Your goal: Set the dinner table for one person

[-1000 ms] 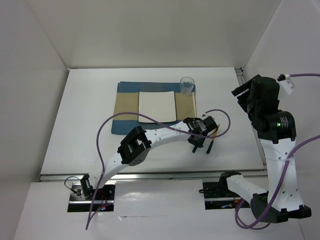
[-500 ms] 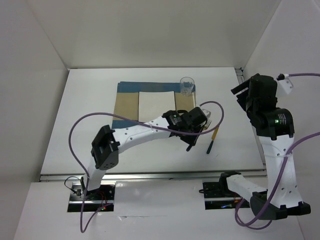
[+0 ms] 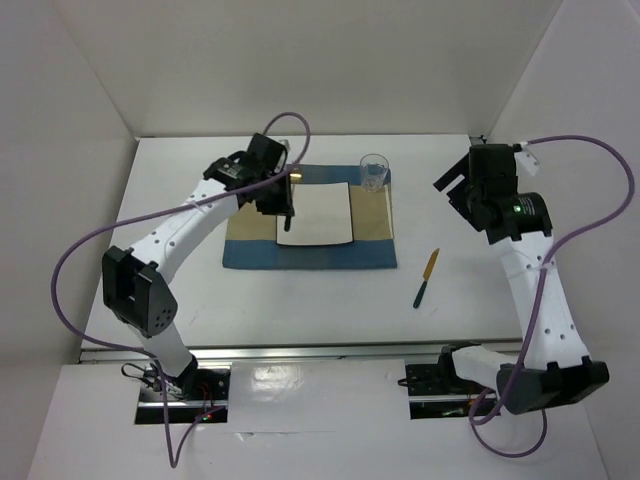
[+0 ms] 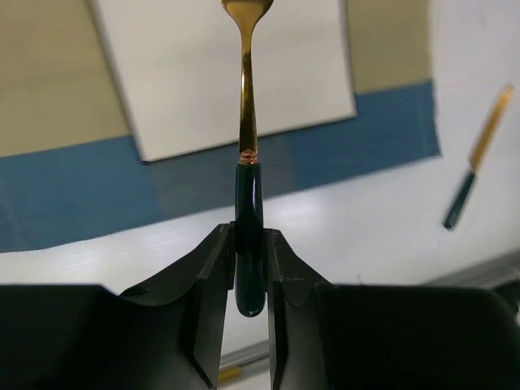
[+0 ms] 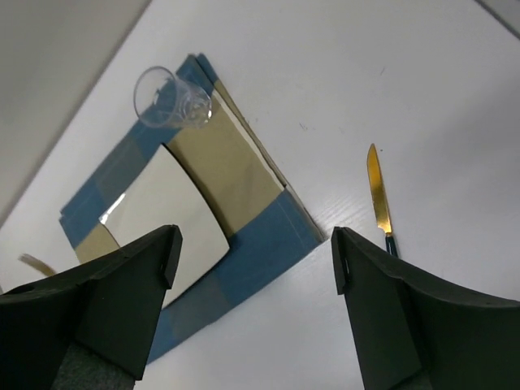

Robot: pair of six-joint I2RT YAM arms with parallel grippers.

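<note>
1. Already laid on the dinner table (image 3: 170,220): placemat (image 3: 372,256), white plate (image 3: 315,213), glass (image 3: 373,171).
2. A gold utensil (image 4: 247,114) is clamped in the left gripper (image 4: 250,248) above the white plate's left edge, judged not yet set down.
3. The knife (image 3: 427,278) lies off the placemat; the right gripper (image 5: 254,248) is held apart, empty.

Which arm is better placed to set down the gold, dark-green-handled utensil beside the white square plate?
Left: the left gripper clamps the utensil above the blue-and-tan placemat; the right gripper is open, empty.
</note>
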